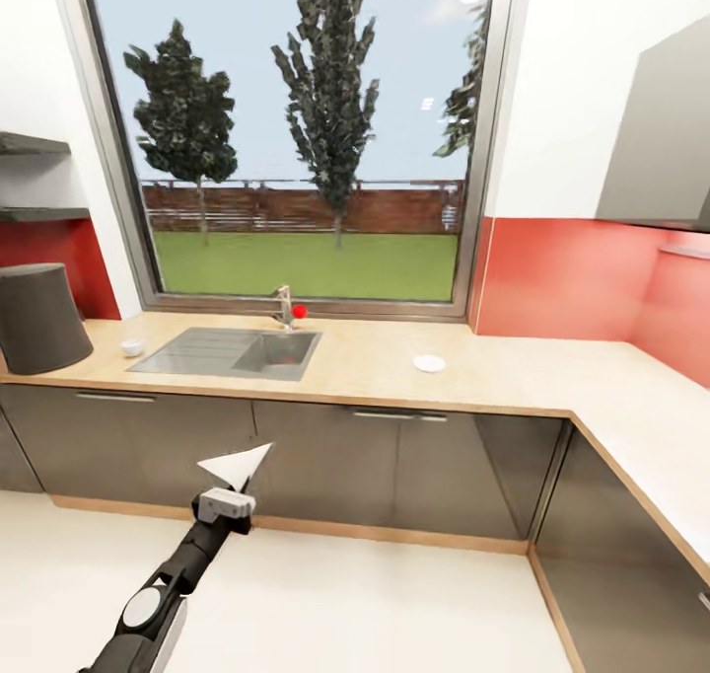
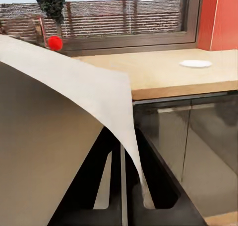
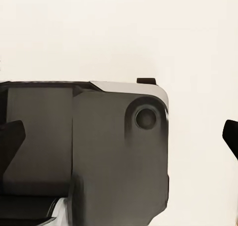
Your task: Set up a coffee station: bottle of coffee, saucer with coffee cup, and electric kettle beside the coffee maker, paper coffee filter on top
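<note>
White paper, a coffee filter (image 1: pixel 237 464), fans out from the left gripper (image 1: pixel 229 502), whose two dark fingers (image 2: pixel 111 186) are pinched closed on its lower edge; the arm is raised over the pale floor (image 1: pixel 345 594) in front of the dark cabinet doors (image 1: pixel 394 466). The wood-topped countertop (image 1: pixel 513 367) runs under a large window (image 1: pixel 306 130) and turns a corner at the right. A steel sink (image 1: pixel 232 350) is set into it near the middle, with a tap (image 1: pixel 284 306) and a red ball (image 1: pixel 300 311) at the back edge below the window frame. A small white cup (image 1: pixel 131 346) stands just beside the sink's left edge, and a white saucer (image 1: pixel 429 363) lies on open wood well to the right of the sink, apart from the cup. A tall dark cylinder (image 1: pixel 37 318) stands at the counter's left end beneath the shelves (image 1: pixel 30 180). The right gripper's (image 3: pixel 119 146) fingertips (image 3: pixel 12 141) stand wide apart at the edges of its wrist view, over the robot's grey base (image 3: pixel 89 151), with nothing between them.
</note>
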Robot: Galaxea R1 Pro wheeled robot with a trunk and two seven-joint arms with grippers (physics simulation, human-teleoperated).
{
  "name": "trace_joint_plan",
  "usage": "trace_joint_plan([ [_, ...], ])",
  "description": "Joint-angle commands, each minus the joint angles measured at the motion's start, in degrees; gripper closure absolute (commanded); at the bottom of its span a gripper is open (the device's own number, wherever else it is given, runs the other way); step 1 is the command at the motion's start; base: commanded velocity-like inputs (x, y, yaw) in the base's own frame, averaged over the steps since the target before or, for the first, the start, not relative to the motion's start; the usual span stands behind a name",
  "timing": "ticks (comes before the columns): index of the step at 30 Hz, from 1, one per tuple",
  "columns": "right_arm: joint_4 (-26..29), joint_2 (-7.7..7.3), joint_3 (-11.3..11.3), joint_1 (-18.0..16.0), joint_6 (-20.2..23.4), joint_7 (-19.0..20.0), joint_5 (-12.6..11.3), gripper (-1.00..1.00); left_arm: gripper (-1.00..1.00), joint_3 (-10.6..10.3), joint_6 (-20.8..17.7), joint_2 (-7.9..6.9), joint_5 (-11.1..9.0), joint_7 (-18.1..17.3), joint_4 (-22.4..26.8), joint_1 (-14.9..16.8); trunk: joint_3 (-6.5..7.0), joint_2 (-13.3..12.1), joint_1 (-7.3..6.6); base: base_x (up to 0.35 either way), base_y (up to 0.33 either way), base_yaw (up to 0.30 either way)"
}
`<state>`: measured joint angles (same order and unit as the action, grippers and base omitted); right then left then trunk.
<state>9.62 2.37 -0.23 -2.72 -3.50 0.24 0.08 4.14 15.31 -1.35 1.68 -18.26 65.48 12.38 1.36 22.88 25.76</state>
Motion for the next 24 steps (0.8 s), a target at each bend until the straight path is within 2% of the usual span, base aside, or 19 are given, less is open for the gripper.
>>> trace_joint_plan([
  [1,0.0,0.00,0.0,0.0,-0.2,0.0,0.0,-1.00,1.00,1.1,0.3,0.03,0.4,-0.3,-0.2,-0.3,-0.02,0.0,0.02,0.000,0.000,0.278],
  [4,0.0,0.00,0.0,0.0,-0.2,0.0,0.0,-1.00,1.00,4.5,0.7,0.03,0.4,-0.4,-0.7,-1.1,-0.02,0.0,0.02,0.000,0.000,0.278],
  [7,0.0,0.00,0.0,0.0,-0.2,0.0,0.0,-1.00,1.00,6.6,0.8,0.03,0.4,-0.5,-0.9,-2.2,-0.02,0.0,0.02,0.000,0.000,0.278],
  [13,0.0,0.08,0.0,0.0,-0.2,0.0,0.0,-1.00,1.00,8.2,0.8,0.02,0.6,-0.3,-1.6,-3.4,-0.02,0.0,0.02,0.000,0.000,0.278],
  [19,-0.1,0.34,0.1,0.0,-0.2,-0.1,0.0,-1.00,1.00,8.7,0.8,0.03,0.8,-0.3,-2.0,-3.6,-0.02,0.0,0.02,0.000,0.000,0.275],
  [24,-0.1,0.33,0.3,0.0,-0.1,0.1,0.2,-1.00,1.00,9.0,0.7,-0.04,0.7,0.0,-2.0,-3.8,-0.04,0.0,0.02,0.000,0.000,0.099],
])
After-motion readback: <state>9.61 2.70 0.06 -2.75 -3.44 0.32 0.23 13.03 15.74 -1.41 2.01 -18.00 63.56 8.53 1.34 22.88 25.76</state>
